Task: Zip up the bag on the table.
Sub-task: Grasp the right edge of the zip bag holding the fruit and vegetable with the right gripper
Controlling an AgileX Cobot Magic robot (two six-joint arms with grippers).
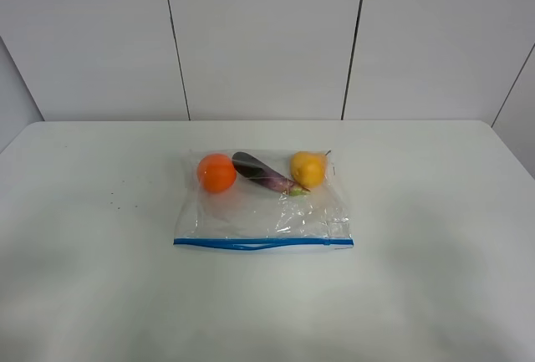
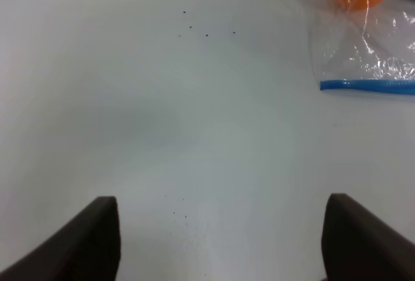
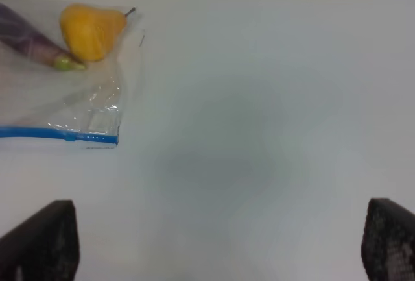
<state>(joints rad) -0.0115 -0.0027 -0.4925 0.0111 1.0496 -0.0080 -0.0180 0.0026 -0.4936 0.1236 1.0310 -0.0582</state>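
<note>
The bag (image 1: 263, 211) is lying on the table (image 1: 435, 211) ahead of both jaws. My left gripper (image 2: 220, 242) and right gripper (image 3: 214, 248) are gaping wide, holding nothing.

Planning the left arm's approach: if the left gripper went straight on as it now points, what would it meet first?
Most likely the bare table, not the bag: the left gripper, jaws open, points at plain white surface, with the blue zipper strip off to one side. Depth is unclear.
</note>
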